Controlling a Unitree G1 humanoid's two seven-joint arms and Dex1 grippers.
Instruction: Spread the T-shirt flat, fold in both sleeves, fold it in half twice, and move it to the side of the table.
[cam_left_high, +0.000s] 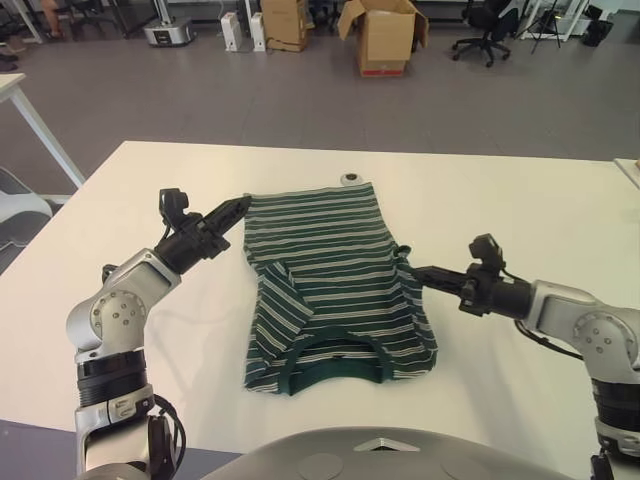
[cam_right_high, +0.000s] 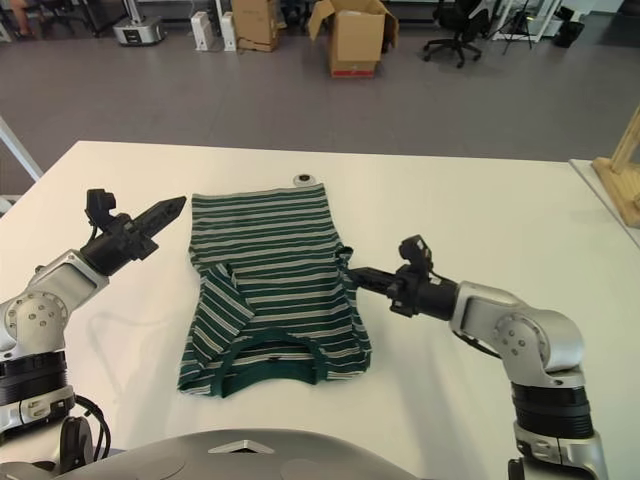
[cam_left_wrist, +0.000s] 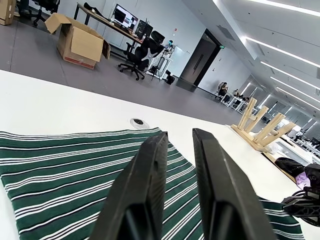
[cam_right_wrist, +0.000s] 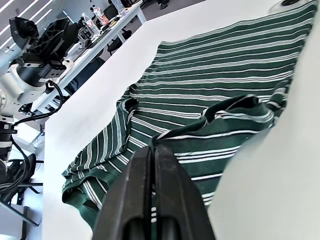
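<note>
A green T-shirt (cam_left_high: 330, 270) with white stripes lies on the white table (cam_left_high: 520, 210), collar toward me and only the left sleeve folded onto the body. My left gripper (cam_left_high: 240, 207) hovers at the shirt's far left hem corner. In the left wrist view its fingers (cam_left_wrist: 150, 165) stand a narrow gap apart, open, with nothing between them. My right gripper (cam_left_high: 418, 270) points at the shirt's right edge, at the right sleeve (cam_right_wrist: 240, 107). Its fingers (cam_right_wrist: 140, 170) are pressed together, and they pinch the shirt's cloth at their tips.
A round cable port (cam_left_high: 350, 179) sits in the table just beyond the hem. Bare tabletop runs wide on both sides of the shirt. A wooden rack (cam_right_high: 620, 170) stands off the table's right edge. A cardboard box (cam_left_high: 385, 35) and chairs are on the floor behind.
</note>
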